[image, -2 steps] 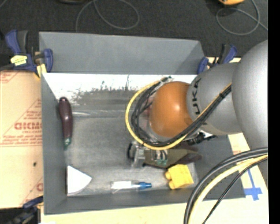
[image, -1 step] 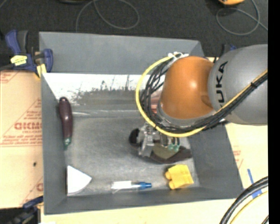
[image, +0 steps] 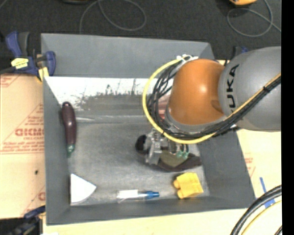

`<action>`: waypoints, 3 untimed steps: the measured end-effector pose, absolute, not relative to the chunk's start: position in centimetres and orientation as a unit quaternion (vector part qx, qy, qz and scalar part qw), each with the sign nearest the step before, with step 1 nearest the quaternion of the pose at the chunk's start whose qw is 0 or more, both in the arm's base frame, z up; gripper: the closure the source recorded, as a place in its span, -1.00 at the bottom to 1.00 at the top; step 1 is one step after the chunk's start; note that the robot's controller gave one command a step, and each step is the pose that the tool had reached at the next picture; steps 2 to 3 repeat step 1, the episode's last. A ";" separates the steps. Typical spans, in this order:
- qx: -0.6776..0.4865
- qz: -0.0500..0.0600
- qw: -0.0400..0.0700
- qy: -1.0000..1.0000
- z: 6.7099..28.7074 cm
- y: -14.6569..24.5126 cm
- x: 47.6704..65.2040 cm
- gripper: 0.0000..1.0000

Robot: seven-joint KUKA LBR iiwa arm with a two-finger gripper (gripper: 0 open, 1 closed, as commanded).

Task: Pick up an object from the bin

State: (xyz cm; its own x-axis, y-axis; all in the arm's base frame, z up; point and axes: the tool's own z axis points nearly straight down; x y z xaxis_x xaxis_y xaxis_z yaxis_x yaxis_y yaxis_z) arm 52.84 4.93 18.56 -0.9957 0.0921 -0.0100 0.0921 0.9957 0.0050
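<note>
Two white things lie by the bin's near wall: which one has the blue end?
The slim pen-like stick, blue at its right end; the wedge left of it is plain white.

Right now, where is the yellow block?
The yellow block lies at the lower right of the camera view, by the bin's front wall, right of the blue-capped pen and just below the tool.

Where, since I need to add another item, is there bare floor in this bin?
Free: the mid-floor patch between the dark purple handle at the left wall and the claw. Crowded: the front edge, with white wedge, blue-capped pen and yellow block.
</note>
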 end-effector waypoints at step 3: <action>0.057 0.003 0.007 0.998 27.3 5.1 52.8 1.00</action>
